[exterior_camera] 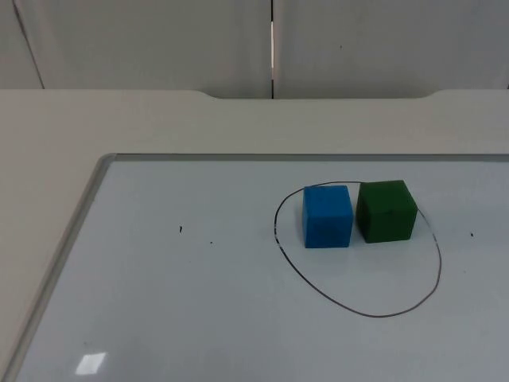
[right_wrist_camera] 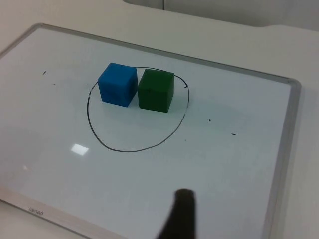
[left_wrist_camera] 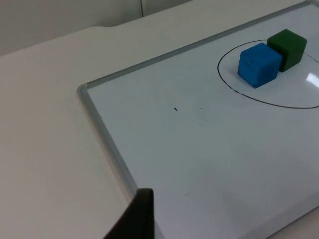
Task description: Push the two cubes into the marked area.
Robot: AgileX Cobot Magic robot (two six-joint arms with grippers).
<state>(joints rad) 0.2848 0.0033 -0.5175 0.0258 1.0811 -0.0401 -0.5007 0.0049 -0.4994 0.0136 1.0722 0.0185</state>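
A blue cube [exterior_camera: 327, 216] and a green cube [exterior_camera: 386, 211] stand side by side on the whiteboard [exterior_camera: 199, 318], both inside the hand-drawn black loop [exterior_camera: 362, 312], near its far edge. The left wrist view has the blue cube [left_wrist_camera: 258, 64] and green cube [left_wrist_camera: 288, 49] far off across the board, with one black fingertip [left_wrist_camera: 135, 219] over the board's near edge. In the right wrist view the blue cube [right_wrist_camera: 117, 84] and green cube [right_wrist_camera: 156, 90] lie ahead, well beyond a black fingertip [right_wrist_camera: 180, 215]. Both arms hang back from the cubes.
The whiteboard has a grey metal frame [exterior_camera: 78, 219] and lies on the white table [exterior_camera: 48, 143]. A few small black specks [exterior_camera: 180, 230] mark the board left of the loop. The grey partition wall [exterior_camera: 159, 40] closes the far side.
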